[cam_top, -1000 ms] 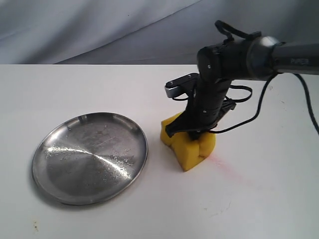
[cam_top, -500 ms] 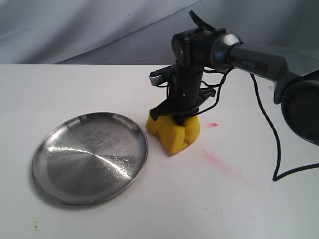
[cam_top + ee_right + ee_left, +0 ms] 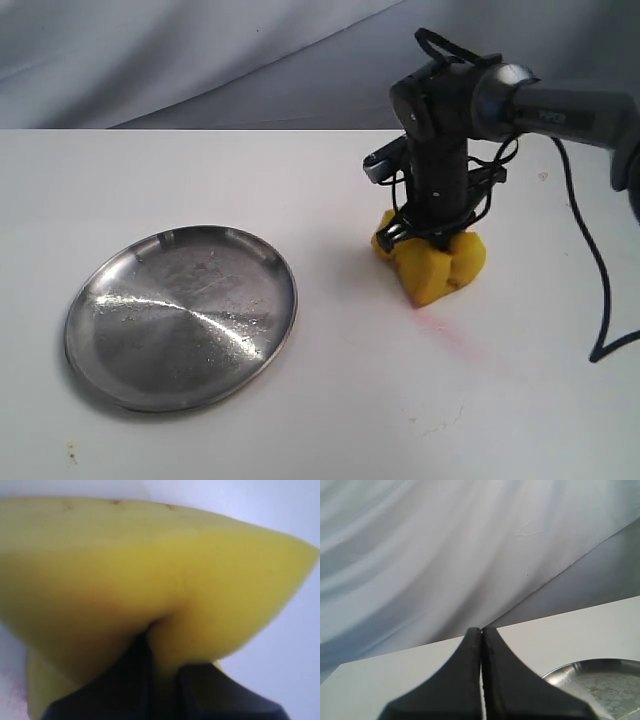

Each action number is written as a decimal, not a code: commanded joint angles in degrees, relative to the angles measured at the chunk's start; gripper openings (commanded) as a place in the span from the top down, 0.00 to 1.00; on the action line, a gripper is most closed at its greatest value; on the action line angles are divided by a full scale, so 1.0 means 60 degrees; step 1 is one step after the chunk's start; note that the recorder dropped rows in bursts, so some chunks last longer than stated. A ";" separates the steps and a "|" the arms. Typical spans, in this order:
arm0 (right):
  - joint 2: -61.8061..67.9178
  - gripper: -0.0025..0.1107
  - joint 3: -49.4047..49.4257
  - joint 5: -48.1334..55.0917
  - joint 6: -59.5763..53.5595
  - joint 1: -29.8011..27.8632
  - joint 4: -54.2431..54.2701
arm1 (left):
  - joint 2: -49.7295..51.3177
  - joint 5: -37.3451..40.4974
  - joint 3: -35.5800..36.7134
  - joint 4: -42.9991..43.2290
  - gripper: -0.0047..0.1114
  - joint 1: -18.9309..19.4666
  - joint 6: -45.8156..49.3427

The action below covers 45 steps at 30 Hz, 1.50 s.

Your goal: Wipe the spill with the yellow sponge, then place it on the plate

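Note:
The yellow sponge (image 3: 432, 262) is squeezed into a folded wedge and pressed on the white table at centre right, with my right gripper (image 3: 432, 235) shut on it from above. In the right wrist view the sponge (image 3: 150, 565) fills the frame, pinched between the dark fingers (image 3: 125, 680). The silver plate (image 3: 181, 315) lies on the table's left; a piece of its rim (image 3: 600, 672) shows in the left wrist view. My left gripper (image 3: 481, 632) is shut on nothing, out of the exterior view. No orange-yellow spill shows; the sponge may hide it.
Faint pink-red smears (image 3: 455, 335) mark the table just in front and to the right of the sponge. A grey cloth backdrop (image 3: 200, 50) hangs behind the table. A black cable (image 3: 585, 250) loops from the right arm over the table's right side.
The right gripper has swept the sponge to the left toward the plate, then back to the right, to about the spot where the pink smears begin. The plate has not moved.

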 commanded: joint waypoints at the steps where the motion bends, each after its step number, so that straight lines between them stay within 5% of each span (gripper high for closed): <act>1: -0.1012 0.98 0.2153 -0.0903 0.0107 -0.0064 0.0685 | -0.0033 -0.0024 -0.0028 -0.0068 0.96 0.0041 -0.0083; 8: -0.2133 0.98 0.3975 -0.2560 -0.0334 0.0368 0.2202 | -0.0033 -0.0024 -0.0028 -0.0068 0.96 0.0041 -0.0083; 18: -0.1848 0.98 0.3315 -0.4227 -0.0477 0.1466 0.2697 | -0.0033 -0.0024 -0.0028 -0.0068 0.96 0.0041 -0.0083; 30: 0.0071 0.98 -0.0459 -0.2112 -0.0347 0.0758 0.2381 | -0.0033 -0.0024 -0.0028 -0.0068 0.96 0.0041 -0.0083; 45: -0.0455 0.98 0.0485 -0.0526 0.0108 -0.0639 0.1235 | -0.0033 -0.0024 -0.0028 -0.0068 0.96 0.0041 -0.0083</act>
